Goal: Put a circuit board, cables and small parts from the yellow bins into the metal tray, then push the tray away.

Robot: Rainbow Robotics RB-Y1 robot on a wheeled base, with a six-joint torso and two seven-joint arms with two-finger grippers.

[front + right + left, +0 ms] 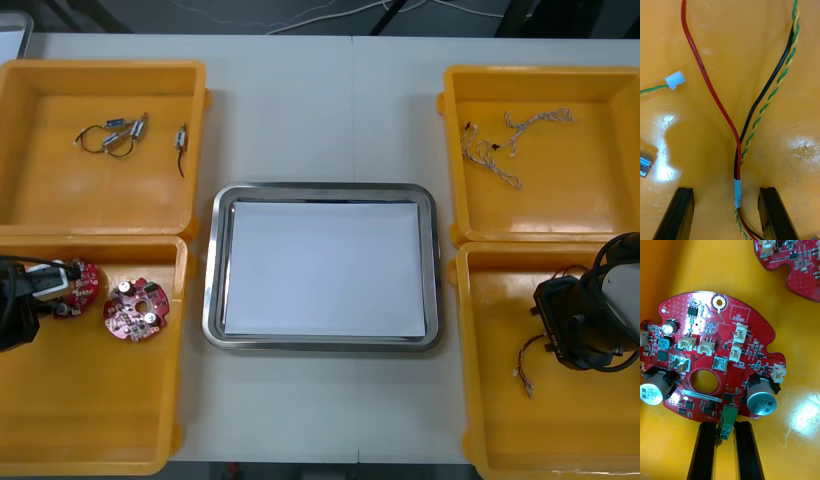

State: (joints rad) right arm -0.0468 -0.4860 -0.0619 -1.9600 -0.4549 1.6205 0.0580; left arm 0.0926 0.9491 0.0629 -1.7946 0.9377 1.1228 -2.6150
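In the near-left yellow bin (pixel 90 420) my left gripper (pixel 58 290) (pixel 727 448) is closing on the green connector at the edge of a round red circuit board (pixel 78 285) (pixel 715 352). A second board (pixel 137 308) (pixel 797 262) lies just beside it. My right gripper (pixel 553 330) (pixel 726 213) is low in the near-right bin (pixel 560 430), open, with its fingers astride a bundle of red, black and green-yellow cable (pixel 738 176) (pixel 525 362). The metal tray (pixel 215 270), white inside, sits between the bins.
The far-left bin (pixel 40 190) holds small metal parts with black cables (pixel 115 135). Pale twisted cables (pixel 500 150) lie in the far-right bin (pixel 600 200). Near my right fingers are a white plug (pixel 675 79) and a small metal part (pixel 645 161).
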